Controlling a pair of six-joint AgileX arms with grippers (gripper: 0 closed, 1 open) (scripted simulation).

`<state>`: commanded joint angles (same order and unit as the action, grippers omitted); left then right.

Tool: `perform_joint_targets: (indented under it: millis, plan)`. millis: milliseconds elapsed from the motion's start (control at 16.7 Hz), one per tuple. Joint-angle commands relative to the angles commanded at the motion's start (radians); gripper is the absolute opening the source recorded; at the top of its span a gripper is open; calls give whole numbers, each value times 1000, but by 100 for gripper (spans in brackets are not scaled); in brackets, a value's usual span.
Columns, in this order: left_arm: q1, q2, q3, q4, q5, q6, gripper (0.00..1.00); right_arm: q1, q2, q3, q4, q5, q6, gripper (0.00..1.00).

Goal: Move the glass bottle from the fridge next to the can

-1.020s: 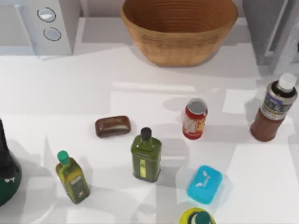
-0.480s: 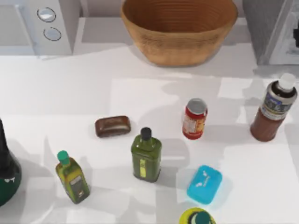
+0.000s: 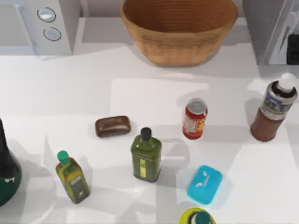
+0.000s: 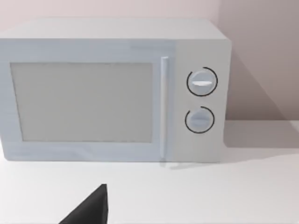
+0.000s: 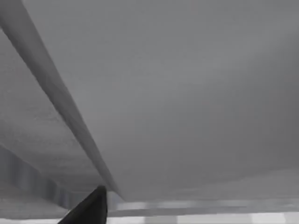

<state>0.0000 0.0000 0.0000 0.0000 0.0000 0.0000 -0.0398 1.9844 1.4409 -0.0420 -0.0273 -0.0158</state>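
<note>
- Standing at the far left of the worktop (image 3: pixel 154 93) is a white microwave (image 3: pixel 37 25) with two round knobs; the left wrist view faces its door.
- At the near left edge there is a dark green round object (image 3: pixel 7 170), cut by the border.
- A little to the right stands a green-capped yellowish bottle (image 3: pixel 72 177), and a brown bar (image 3: pixel 112 126) lies farther back.
- An olive-green bottle (image 3: pixel 146 156) with a black cap stands near the middle.
- A woven basket (image 3: pixel 180 30) sits at the far middle.
- The can (image 3: pixel 194 118) stands upright, right of the middle, and a blue soap box (image 3: pixel 204 184) lies nearer.
- A white-capped brown bottle (image 3: pixel 273 109) stands upright on the worktop at the right, apart from the can.
- The fridge (image 3: pixel 271 28) is at the far right corner.
- A dark part of the right arm (image 3: pixel 293 49) shows at the right edge by the fridge.
- For both the left end effector (image 4: pixel 88 210) and the right end effector (image 5: pixel 88 207), I cannot tell if the fingers are apart or together.
</note>
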Motion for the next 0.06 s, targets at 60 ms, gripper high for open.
perform_joint_targets:
  millis: [60]
  plan:
    - [0, 0, 0, 0, 0, 0, 100, 0, 1, 2, 0, 0, 0, 100]
